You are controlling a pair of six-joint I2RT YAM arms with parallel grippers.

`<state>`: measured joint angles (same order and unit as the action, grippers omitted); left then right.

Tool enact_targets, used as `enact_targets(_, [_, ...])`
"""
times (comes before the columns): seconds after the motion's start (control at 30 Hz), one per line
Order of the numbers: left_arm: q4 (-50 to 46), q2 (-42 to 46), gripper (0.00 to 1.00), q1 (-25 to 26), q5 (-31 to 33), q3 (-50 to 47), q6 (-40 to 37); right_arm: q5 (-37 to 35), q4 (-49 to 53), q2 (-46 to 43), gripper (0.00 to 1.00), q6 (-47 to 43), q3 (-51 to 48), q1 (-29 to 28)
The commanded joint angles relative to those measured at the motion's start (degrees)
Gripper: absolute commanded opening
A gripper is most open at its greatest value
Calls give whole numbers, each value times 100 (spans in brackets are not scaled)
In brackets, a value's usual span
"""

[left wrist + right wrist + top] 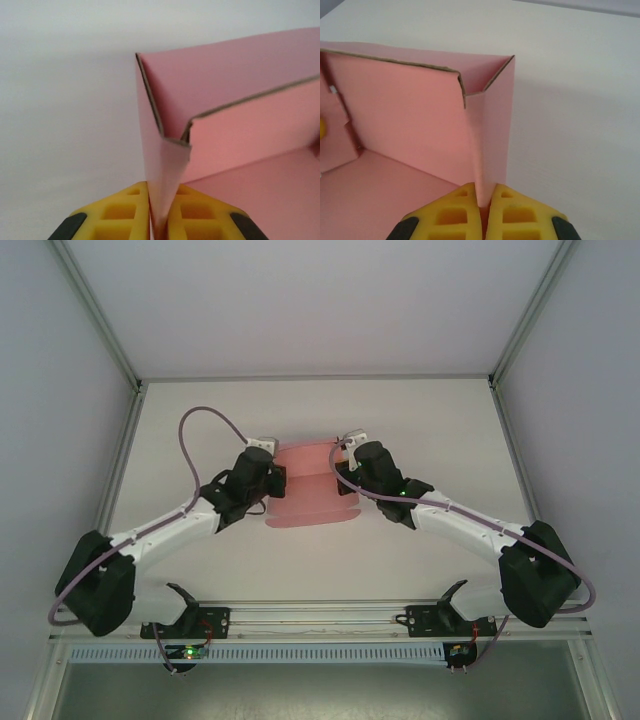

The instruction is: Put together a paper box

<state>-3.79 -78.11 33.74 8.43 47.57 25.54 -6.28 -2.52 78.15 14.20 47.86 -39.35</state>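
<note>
White table [200, 430]; left gripper [160, 200] jaws part open around one paper box wall, right gripper [483, 195] jaws pinch the opposite wall tight, propping it upright for folding

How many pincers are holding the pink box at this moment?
1. The left pincer is part open around an upright wall at the left end of the pink box. The right pincer grips an upright wall at its right end.
</note>
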Motion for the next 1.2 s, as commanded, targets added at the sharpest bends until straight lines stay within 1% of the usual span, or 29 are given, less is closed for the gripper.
enact_targets(0.0, [-838,-554,18,114,1942,434,313,68,-186,-250,0,-73,58,-154])
enact_targets(0.03, [-974,-749,18,171,2271,608,431,111,-217,-243,0,-44,64,-206])
enact_targets(0.13, [-1469,-1249,16,173,2794,1122,936,67,-251,-235,0,8,95,-349])
enact_targets(0.2, [-1901,-1575,16,177,3238,1446,1151,-131,-216,-302,0,4,84,-404])
enact_targets(0.23, [-2243,-1758,16,177,3592,1631,1304,-305,-106,-362,0,-16,93,-411])
enact_targets(0.3, [-2889,-2023,16,153,3956,1936,1608,-764,22,-496,0,-24,35,-407])
enact_targets(0.33, [-3118,-2118,16,134,4096,2007,1755,-1065,141,-560,0,-47,33,-413])
enact_targets(0.4, [-3265,-2184,16,33,4012,2001,1905,-1621,386,-607,0,-83,52,-409])
enact_targets(0.47, [-3388,-2204,16,-41,4086,1970,2123,-1961,506,-630,0,-88,66,-414])
enact_targets(0.57, [-4074,-2358,11,-49,4597,2217,2639,-2082,507,-652,0,-57,70,-423])
enact_targets(0.63, [-4778,-2551,11,-51,4948,2536,3090,-2123,442,-678,0,-59,49,-416])
enact_targets(0.67, [-4970,-2622,11,-51,5035,2638,3192,-2123,424,-686,0,-57,44,-420])
enact_targets(0.7, [-4949,-2657,12,-52,4983,2678,3075,-2112,389,-687,0,-55,41,-422])
enact_targets(0.73, [-4693,-2622,13,-47,4797,2635,2785,-2088,363,-670,0,-57,36,-427])
enact_targets(0.77, [-4180,-2525,13,-37,4442,2486,2314,-2072,303,-649,0,-47,15,-433])
enact_targets(0.8, [-3392,-2331,14,-7,3880,2226,1613,-2059,264,-605,0,-16,11,-432])
enact_targets(0.83, [-2768,-2132,18,30,3340,1964,1213,-2035,225,-556,0,-4,5,-432])
enact_targets(0.9, [-1728,-1702,27,42,1995,1479,651,-1978,179,-445,0,37,31,-432])
enact_targets(0.97, [-1146,-1318,41,41,1059,1122,493,-1957,152,-355,0,54,59,-424])
enact_targets(1.0, [-984,-1116,47,53,707,1003,478,-1955,147,-306,0,54,74,-422])
enact_targets(1.03, [-853,-940,53,54,485,891,456,-1957,132,-279,0,52,75,-416])
enact_targets(1.07, [-757,-752,57,61,240,789,401,-1947,139,-229,0,46,92,-407])
enact_targets(1.17, [-571,-241,64,72,-134,534,356,-1893,131,-195,0,57,81,-369])
